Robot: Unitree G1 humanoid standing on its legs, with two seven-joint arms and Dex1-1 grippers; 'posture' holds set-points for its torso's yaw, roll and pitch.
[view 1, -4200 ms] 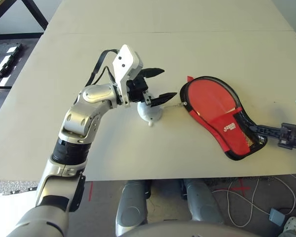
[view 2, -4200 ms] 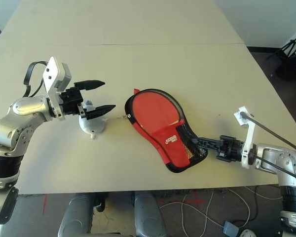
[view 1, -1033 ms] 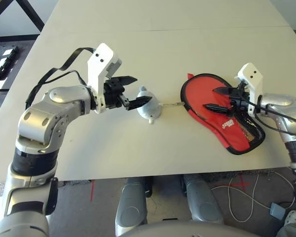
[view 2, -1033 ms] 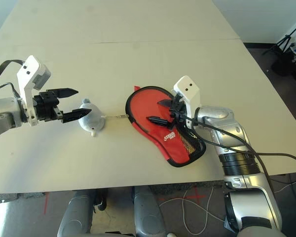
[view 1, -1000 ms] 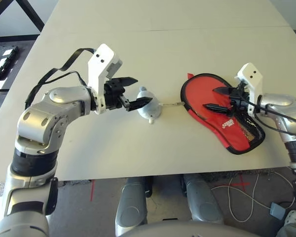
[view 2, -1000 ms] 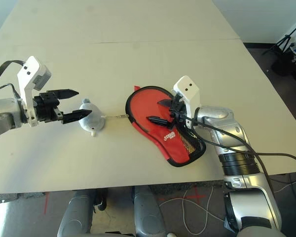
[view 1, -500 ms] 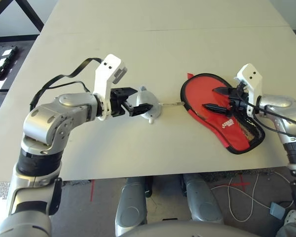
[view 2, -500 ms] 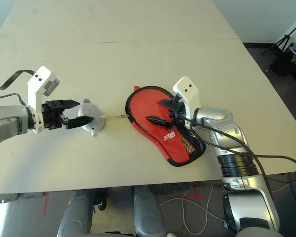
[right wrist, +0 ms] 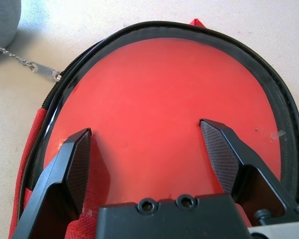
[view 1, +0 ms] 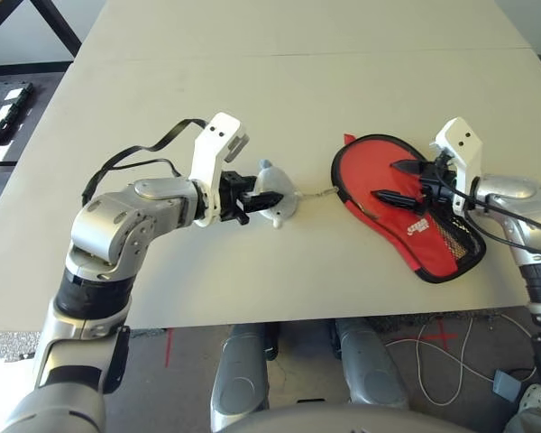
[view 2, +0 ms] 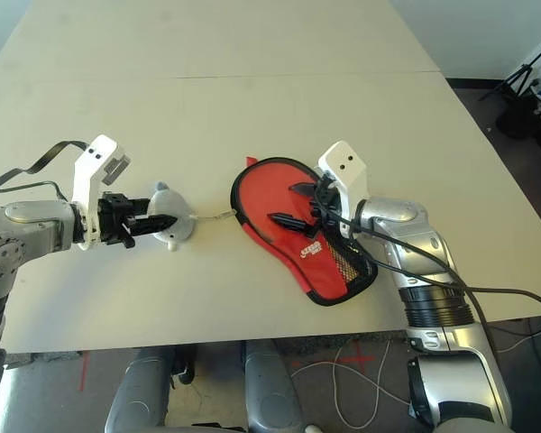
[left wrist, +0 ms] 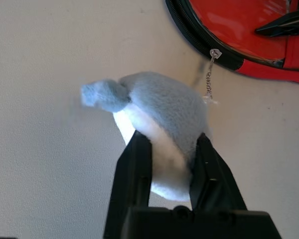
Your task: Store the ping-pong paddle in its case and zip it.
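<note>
Case (view 2: 320, 278) lies right of the left claw (left wrist: 170, 135), which grips the plush charm (left wrist: 164, 99); the nearer right claw (right wrist: 145, 125) stands open.

The right gripper (right wrist: 149, 164) covers some of the red case (view 2: 279, 194). The left gripper (left wrist: 169, 174) hides part of the fluffy toy (left wrist: 167, 107). The white words (view 2: 310, 249) are too tiny to read.

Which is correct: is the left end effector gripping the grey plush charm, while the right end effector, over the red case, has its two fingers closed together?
The right end effector's fingers are not closed together; the right wrist view shows them wide apart over the red case. The left end effector is gripping the grey plush charm.
</note>
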